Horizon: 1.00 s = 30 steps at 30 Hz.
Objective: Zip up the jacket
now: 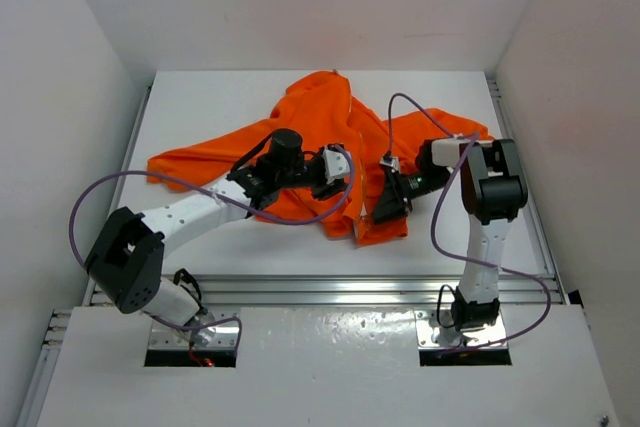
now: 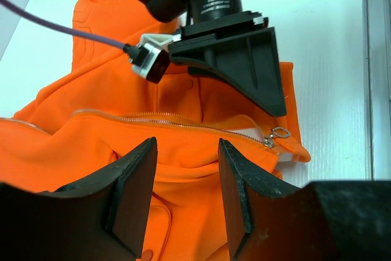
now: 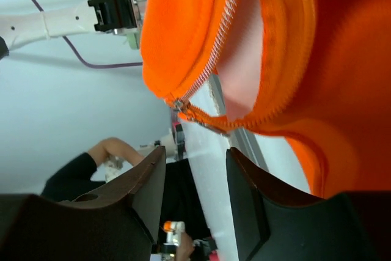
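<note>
The bright orange jacket lies crumpled on the white table. In the left wrist view its pale zipper runs across the jacket to a metal pull near the hem corner. My left gripper is open and empty, its fingers well above the fabric below the zipper. My right gripper is open and empty at the hem, opposite the left one. In the right wrist view the zipper slider and jacket edge hang just beyond the open gripper.
White walls enclose the table on three sides. A metal rail runs along the near edge. Purple cables loop from both arms. The right arm's black gripper body sits close ahead in the left wrist view.
</note>
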Tool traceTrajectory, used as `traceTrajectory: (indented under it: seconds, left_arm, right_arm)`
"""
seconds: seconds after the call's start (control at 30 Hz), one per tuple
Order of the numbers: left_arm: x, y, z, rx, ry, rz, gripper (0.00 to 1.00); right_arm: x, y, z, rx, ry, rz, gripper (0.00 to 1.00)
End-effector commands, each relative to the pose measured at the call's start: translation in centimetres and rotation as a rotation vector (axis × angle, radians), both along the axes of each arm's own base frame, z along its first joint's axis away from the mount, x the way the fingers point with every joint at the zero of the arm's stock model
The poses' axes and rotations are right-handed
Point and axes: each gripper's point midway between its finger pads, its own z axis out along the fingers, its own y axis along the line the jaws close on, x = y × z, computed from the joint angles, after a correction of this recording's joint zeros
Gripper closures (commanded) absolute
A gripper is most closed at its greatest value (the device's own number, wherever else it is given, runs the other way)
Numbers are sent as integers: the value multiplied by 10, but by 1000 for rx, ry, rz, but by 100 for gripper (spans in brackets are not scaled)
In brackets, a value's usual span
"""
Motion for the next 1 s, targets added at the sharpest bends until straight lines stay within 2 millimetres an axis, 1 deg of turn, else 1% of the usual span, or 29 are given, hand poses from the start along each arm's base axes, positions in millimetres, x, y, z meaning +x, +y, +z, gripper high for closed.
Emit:
traceTrajectory:
  seconds: [0.0,0.03,0.1,0.13,0.17,0.2,0.23,0.37,0.5,0.57,0.93,0.97]
  left_arm:
    - [-2,-10,20,-43,-31,-32,50]
    - [-2,-10,20,-43,-31,-32,50]
    - [-2,-10,20,-43,-31,-32,50]
    - [-2,-10,20,-43,-31,-32,50]
    - [-2,-10,20,-43,-31,-32,50]
    - [-2,-10,20,-43,-31,-32,50]
    - [-2,-10,20,-43,-31,-32,50]
    - [-2,-10,20,-43,-31,-32,50]
    - [-2,-10,20,-46,-23,-29,50]
    - [-2,-10,20,-46,-23,-29,50]
    - [-2,-10,20,-46,-23,-29,50]
    - [-2,-10,20,-46,-23,-29,50]
  right_arm:
    - [2,1,15,18,-32,-43,56]
    - [-5,2,10,28,-1,-60,56]
    - [-6,4,13,45,6,-84,56]
    - [-13,5,8,50,48,-103,56]
    - [-14,6,9,54,76,-115,54]
    - [-12,6,9,70,61,-126,54]
    - [-14,6,5,70,68,-130,54]
    - [-6,9,6,82,86,-137,54]
    - [1,10,1,75,102,-147,54]
    - [4,11,-3,77,80,-147,54]
    - [3,22,-7,91,97,-111,54]
    - [4,23,-5,94,95,-108,56]
